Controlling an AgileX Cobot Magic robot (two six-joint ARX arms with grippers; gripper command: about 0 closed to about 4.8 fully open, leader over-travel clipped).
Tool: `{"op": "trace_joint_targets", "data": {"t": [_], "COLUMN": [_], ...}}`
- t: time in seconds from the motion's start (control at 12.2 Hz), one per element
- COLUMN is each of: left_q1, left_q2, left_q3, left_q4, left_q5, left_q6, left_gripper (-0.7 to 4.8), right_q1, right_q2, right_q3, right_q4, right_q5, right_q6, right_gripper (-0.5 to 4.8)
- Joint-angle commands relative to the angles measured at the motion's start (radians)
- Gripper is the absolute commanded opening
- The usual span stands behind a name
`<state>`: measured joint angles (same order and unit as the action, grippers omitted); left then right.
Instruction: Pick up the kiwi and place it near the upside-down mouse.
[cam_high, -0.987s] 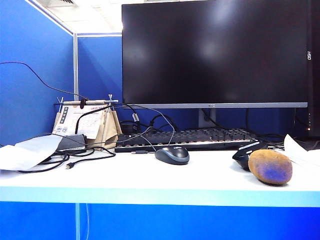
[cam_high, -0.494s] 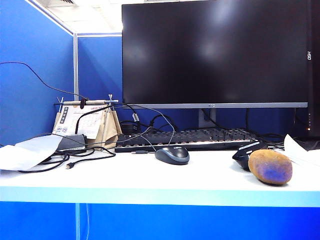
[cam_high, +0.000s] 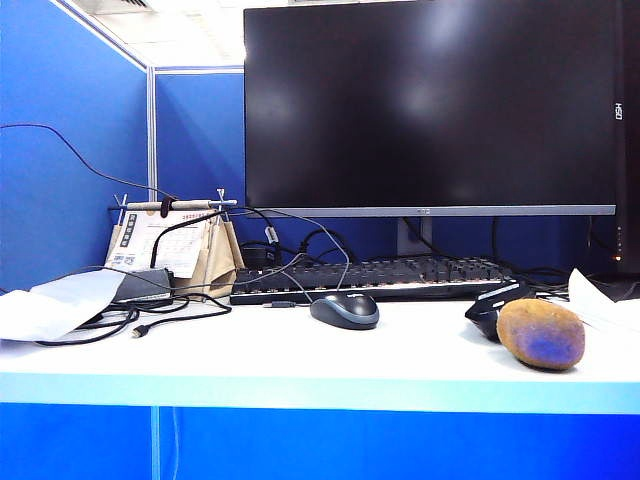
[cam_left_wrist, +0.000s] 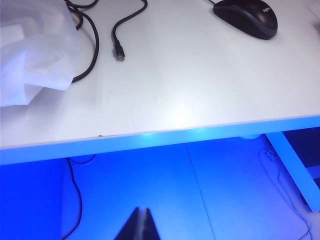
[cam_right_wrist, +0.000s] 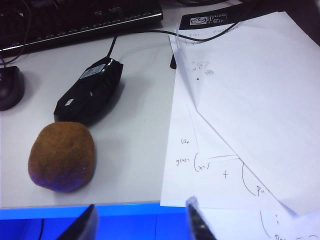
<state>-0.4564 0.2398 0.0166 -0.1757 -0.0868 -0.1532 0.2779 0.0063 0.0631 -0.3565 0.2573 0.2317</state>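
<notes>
Nothing on your desk (cam_high: 300, 365) has shifted since the earlier frames, so the placing looks done. Your kiwi (cam_right_wrist: 62, 155) rests just beside the upside-down mouse (cam_right_wrist: 91, 90), possibly touching it, beyond the right gripper (cam_right_wrist: 142, 220) and off to one side; those jaws stand spread and empty. Your left gripper (cam_left_wrist: 140, 225) hangs just past the desk edge, tips seemingly pressed together.
</notes>
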Motion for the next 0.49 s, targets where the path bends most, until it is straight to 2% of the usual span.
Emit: {"op": "trace_joint_targets", "data": {"t": [0.08, 0.33, 0.41, 0.49], "left_q1": [0.0, 0.0, 0.0, 0.0], "left_q2": [0.001, 0.001, 0.001, 0.001], "left_q3": [-0.006, -0.006, -0.006, -0.006], "left_q4": [-0.006, -0.006, -0.006, -0.006], "left_q5": [0.004, 0.004, 0.004, 0.004], "left_q6": [0.004, 0.004, 0.004, 0.004], "left_gripper": [-0.01, -0.01, -0.01, -0.01], "right_q1": [0.0, 0.0, 0.0, 0.0], "right_q2": [0.001, 0.001, 0.001, 0.001], "right_q3": [-0.005, -0.005, -0.005, -0.005], "right_q4": [-0.002, -0.002, -0.002, -0.003], "right_q5": [-0.031, -0.031, -0.031, -0.032], "right_q6": [0.004, 0.004, 0.004, 0.003], "right_gripper": [2.29, 2.28, 1.34, -0.14]}}
